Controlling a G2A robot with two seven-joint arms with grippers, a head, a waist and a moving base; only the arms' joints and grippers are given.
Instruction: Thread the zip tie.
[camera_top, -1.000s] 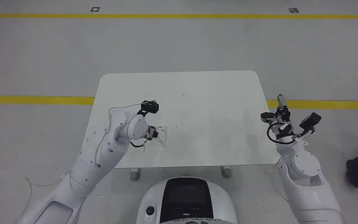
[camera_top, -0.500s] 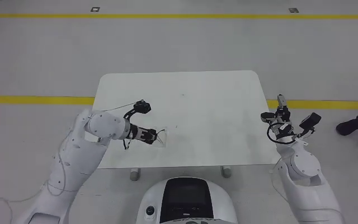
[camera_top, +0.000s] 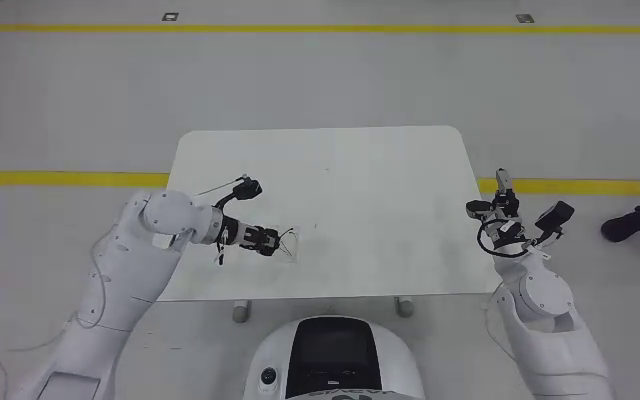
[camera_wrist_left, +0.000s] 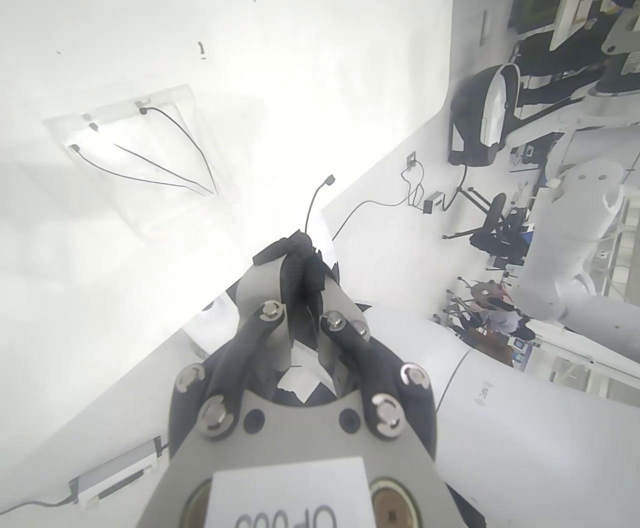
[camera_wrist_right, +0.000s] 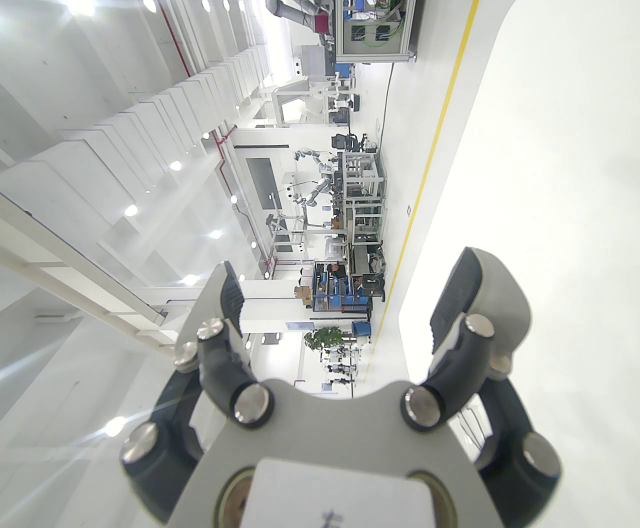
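Left pincer (camera_wrist_left: 300, 255) clenched on one black zip tie (camera_wrist_left: 312, 210), whose square head stands free beyond the fingertips, above the near edge of the bench (camera_wrist_left: 250, 75). The tie's tail runs back between the fingers. Just beside, a clear tray (camera_wrist_left: 187, 90) on the bench carries spare ties (camera_wrist_left: 192, 142).

Risk: the strap is thin and springy, so it may twist or slip in the grip. The tail would then miss the small slot in the head and buckle. A sweep toward the tray could also nudge it.

Pose: the left arm is bent, with its forearm lying across the near left part of the bench. The right pincer (camera_wrist_right: 345, 265), released and wide apart, is held at the bench's right edge, well apart from the tie.
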